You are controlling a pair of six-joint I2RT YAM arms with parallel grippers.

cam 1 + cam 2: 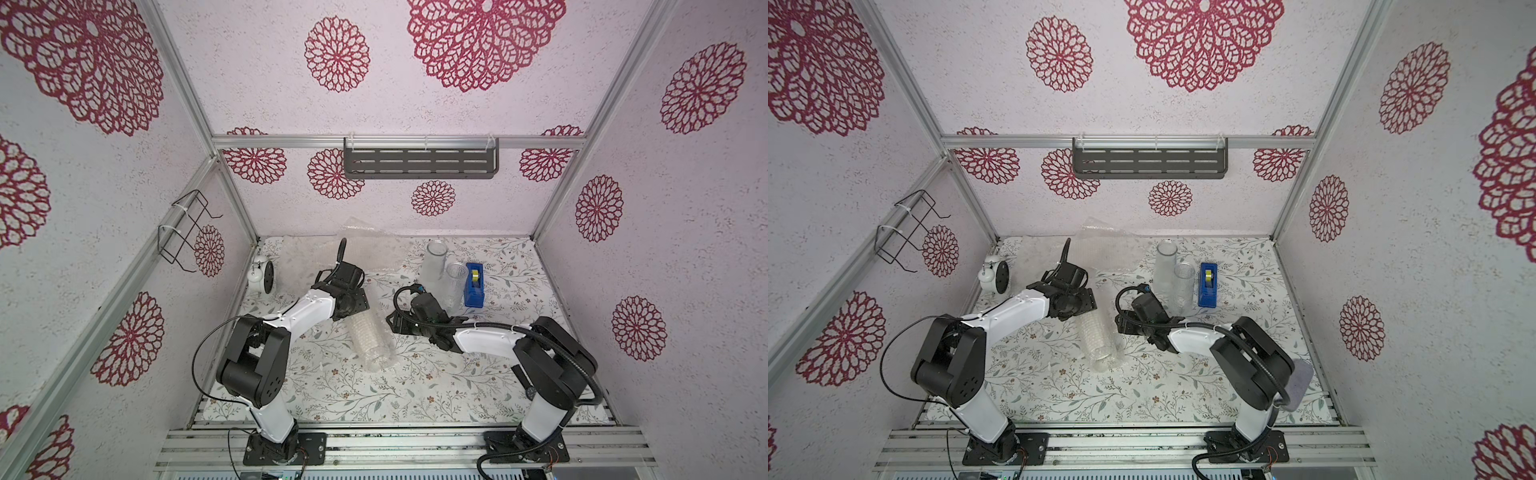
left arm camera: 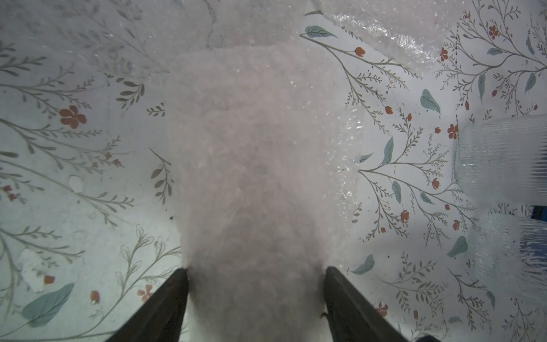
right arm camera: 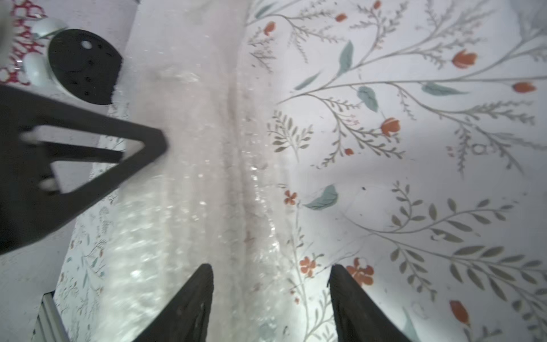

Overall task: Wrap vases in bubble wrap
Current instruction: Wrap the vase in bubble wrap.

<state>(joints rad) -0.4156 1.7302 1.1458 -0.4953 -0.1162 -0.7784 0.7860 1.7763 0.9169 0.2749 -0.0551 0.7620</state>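
Note:
A vase rolled in bubble wrap [image 1: 370, 340] [image 1: 1100, 340] lies on its side mid-table. My left gripper [image 1: 353, 308] [image 2: 256, 269] is at its far end, both fingers pressed against the sides of the wrapped vase [image 2: 254, 165]. My right gripper [image 1: 392, 324] [image 3: 270, 268] hovers open just right of the roll, over the loose edge of the bubble wrap [image 3: 207, 177]. A frosted glass cylinder [image 1: 434, 262] [image 1: 1166, 266] and a shorter ribbed clear glass [image 1: 456, 286] [image 1: 1185, 286] stand unwrapped at the back right. More bubble wrap sheets [image 1: 365, 249] lie at the back.
A blue tape dispenser [image 1: 473, 284] [image 1: 1208, 284] stands right of the glasses. A white alarm clock [image 1: 262, 272] [image 3: 83, 65] sits at the back left corner. The floral table cover [image 1: 374, 395] stretches toward the front rail. A wire rack [image 1: 187, 228] hangs on the left wall.

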